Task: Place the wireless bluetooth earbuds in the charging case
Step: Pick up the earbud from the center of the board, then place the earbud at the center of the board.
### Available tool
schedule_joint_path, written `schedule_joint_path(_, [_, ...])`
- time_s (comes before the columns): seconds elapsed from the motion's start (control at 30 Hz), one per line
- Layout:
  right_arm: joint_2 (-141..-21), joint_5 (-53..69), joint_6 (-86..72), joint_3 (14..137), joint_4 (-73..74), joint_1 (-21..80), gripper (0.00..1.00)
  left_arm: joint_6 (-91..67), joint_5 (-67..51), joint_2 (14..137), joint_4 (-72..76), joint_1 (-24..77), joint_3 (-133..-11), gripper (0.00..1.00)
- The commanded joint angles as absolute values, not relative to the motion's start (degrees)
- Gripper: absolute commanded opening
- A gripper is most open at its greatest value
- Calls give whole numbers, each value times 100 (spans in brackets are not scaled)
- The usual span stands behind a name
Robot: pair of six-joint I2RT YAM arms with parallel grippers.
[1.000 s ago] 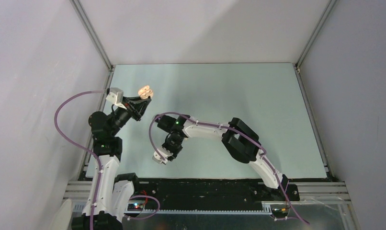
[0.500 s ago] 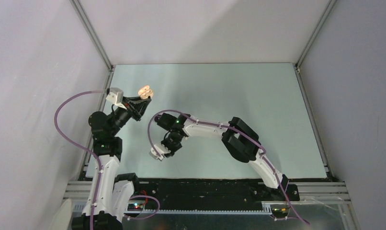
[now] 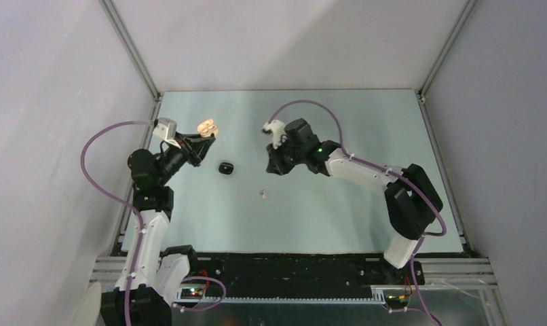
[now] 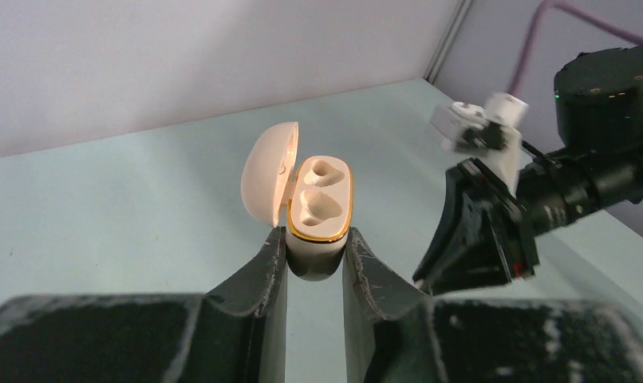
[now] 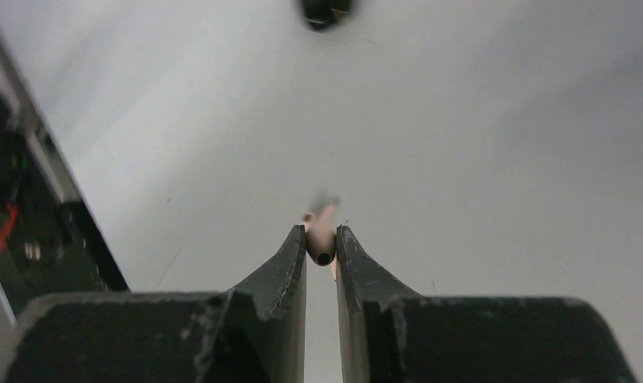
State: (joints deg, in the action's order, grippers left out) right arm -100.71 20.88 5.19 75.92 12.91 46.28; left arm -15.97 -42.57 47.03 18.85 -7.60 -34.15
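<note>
The charging case [image 4: 320,203] is cream with a gold rim. Its lid stands open to the left and both sockets are bare. My left gripper [image 4: 316,239] is shut on its lower body and holds it above the table's back left [image 3: 207,127]. My right gripper [image 5: 321,233] is shut on a small beige earbud [image 5: 321,246] with a dark tip, pinched at the fingertips. In the top view this gripper [image 3: 272,166] hangs over the middle of the table, right of the case. A small black object lies on the table between the two grippers, ahead of my right fingers.
A tiny pale speck [image 3: 262,193] lies on the table below my right gripper, too small to identify. The pale green table [image 3: 366,122] has metal rails along its left and right sides. The black base rail [image 3: 291,268] runs along the near edge.
My right arm has swung from the near left of the table to the middle back. The black object and pale speck it covered now show. The left arm still holds the open case.
</note>
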Motion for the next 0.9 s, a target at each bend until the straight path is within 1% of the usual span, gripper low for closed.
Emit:
schedule_joint_path(0.0, [-10189,1263,-2153,7014,1125,4191,2,-1468,-4333,4876,2022,-762,-3810,0])
schedule_joint_path(0.07, [-10381,807,-2549,7005,1258,4010,1,-1423,-4310,4980,1988,-731,-3865,0])
schedule_joint_path(0.13, [-10605,622,-2878,7020,1443,3870,2,-1382,-4275,5080,1973,-703,-3920,0])
schedule_joint_path(0.33, [-11005,169,-3433,7049,1745,3859,9,-1337,-4266,5332,1972,-627,-4019,0])
schedule_joint_path(0.4, [-11067,67,-3569,7049,1766,3906,14,-1328,-4273,5361,1977,-610,-4023,0])
schedule_joint_path(0.47, [-11142,50,-3677,7055,1768,3919,21,-1320,-4271,5391,1971,-600,-4027,0])
schedule_joint_path(0.5, [-11177,65,-3723,7052,1756,3911,29,-1312,-4267,5406,1970,-592,-4031,0])
schedule_joint_path(0.53, [-11192,161,-3742,7050,1744,3893,33,-1311,-4265,5412,1971,-590,-4033,0])
schedule_joint_path(0.57, [-11209,217,-3768,7054,1724,3828,39,-1310,-4268,5413,1970,-583,-4029,0])
schedule_joint_path(0.6, [-11203,364,-3765,7076,1732,3786,42,-1314,-4261,5405,1976,-577,-4033,0])
schedule_joint_path(0.63, [-11172,450,-3699,7098,1771,3671,47,-1316,-4251,5396,1972,-568,-4038,0])
schedule_joint_path(0.67, [-11101,649,-3625,7142,1786,3539,50,-1318,-4244,5377,1965,-565,-4037,0])
schedule_joint_path(0.7, [-11061,799,-3376,7162,1802,3466,55,-1322,-4245,5360,1963,-550,-4040,0])
schedule_joint_path(0.77, [-10905,1365,-2890,7261,1863,3233,61,-1312,-4264,5319,1927,-539,-4039,0])
schedule_joint_path(0.83, [-10714,2070,-2301,7317,1794,2991,61,-1269,-4287,5261,1883,-528,-4039,0])
schedule_joint_path(0.87, [-10626,2649,-2021,7380,1776,2881,60,-1242,-4288,5222,1831,-523,-4049,0])
